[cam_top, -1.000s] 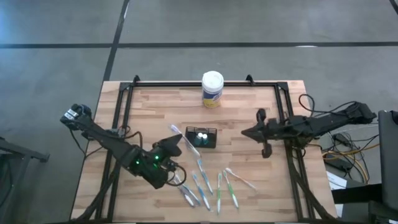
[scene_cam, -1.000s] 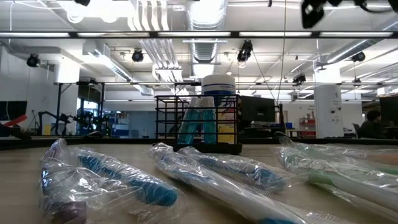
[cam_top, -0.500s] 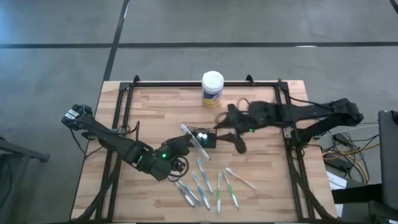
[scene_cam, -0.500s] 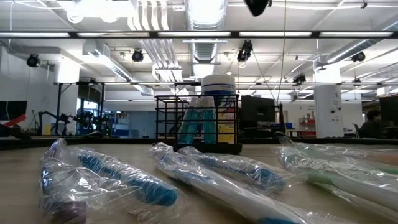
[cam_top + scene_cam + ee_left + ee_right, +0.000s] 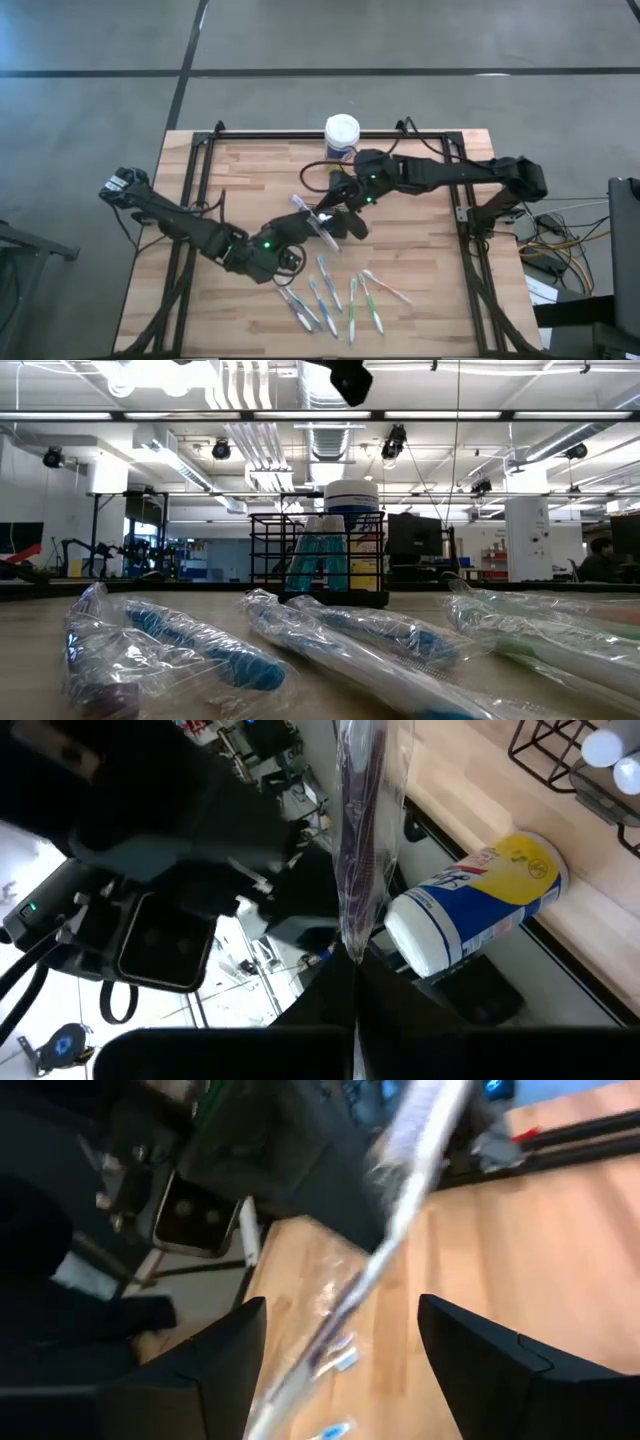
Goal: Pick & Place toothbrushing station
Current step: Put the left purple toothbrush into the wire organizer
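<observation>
Both arms now meet over the small black wire-mesh caddy [image 5: 334, 222]: the right pincer [image 5: 340, 205], spread wide, has swung in beside the left pincer [image 5: 300, 222], clamped on a plastic-wrapped toothbrush [image 5: 312, 217]. Probably a handover; several wrapped toothbrushes [image 5: 335, 300] remain below on the wooden surface [image 5: 250, 170].

Hidden, cropped and blurred parts of the scene

In the high view the small black wire-mesh caddy [image 5: 338, 222] at frame centre is largely covered by the right arm's gripper [image 5: 337, 214], and the white-lidded canister with a yellow label [image 5: 342, 131] is partly overlapped by that arm. In the low view only a dark piece of an arm [image 5: 350, 378] is seen, cut off by the upper edge, and the plastic-wrapped toothbrushes [image 5: 330, 650] in the foreground are cropped at the lower edge. In the right wrist view the thin wrapped toothbrush [image 5: 385, 1245] is smeared by blur, and its colour cannot be told.
</observation>
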### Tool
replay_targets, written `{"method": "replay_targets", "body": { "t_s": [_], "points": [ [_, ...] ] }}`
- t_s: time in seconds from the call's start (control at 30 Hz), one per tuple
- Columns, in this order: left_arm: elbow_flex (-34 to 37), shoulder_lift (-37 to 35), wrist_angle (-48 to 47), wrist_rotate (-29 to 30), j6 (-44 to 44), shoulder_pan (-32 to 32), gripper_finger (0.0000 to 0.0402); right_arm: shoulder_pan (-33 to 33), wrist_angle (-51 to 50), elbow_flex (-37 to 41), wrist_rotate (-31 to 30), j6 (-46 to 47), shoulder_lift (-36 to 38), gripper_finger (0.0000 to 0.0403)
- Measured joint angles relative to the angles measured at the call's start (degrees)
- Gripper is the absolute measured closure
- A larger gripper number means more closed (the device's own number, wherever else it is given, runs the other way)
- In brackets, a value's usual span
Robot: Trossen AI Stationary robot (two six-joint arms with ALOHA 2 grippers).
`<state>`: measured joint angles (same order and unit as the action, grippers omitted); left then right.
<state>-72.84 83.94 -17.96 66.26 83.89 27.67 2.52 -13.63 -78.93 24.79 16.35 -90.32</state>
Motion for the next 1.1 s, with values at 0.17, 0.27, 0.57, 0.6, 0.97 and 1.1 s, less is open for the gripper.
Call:
{"method": "replay_targets", "body": {
  "t_s": [0.17, 0.27, 0.57, 0.6, 0.97, 1.1],
  "points": [
    [0.0, 0.0, 0.0, 0.0, 0.0, -0.5, 0.0401, 0.0, 0.0, -1.3, 3.3, -0.6, -1.9, 0.0165],
    [0.0, 0.0, 0.0, -0.4, 0.1, -0.6, 0.0401, 0.3, 0.1, -1.0, 3.6, -1.2, -1.3, 0.0178],
    [0.0, 0.0, 0.6, -1.5, 1.2, -1.1, 0.0401, 0.3, 0.0, -0.4, 3.5, -2.3, -0.6, 0.0257],
    [0.0, 0.0, 0.8, -1.8, 1.2, -1.2, 0.0401, 0.3, 0.1, -0.3, 3.5, -2.4, -0.6, 0.0266],
    [0.0, 0.1, 3.5, -2.4, 3.2, -2.0, 0.0401, 0.5, 0.1, 0.0, 3.6, -4.4, -0.6, 0.0288],
    [0.1, 0.1, 3.8, -2.6, 3.2, -2.1, 0.0401, 0.6, 0.0, 0.1, 3.5, -5.5, -0.6, 0.0311]
  ]
}}
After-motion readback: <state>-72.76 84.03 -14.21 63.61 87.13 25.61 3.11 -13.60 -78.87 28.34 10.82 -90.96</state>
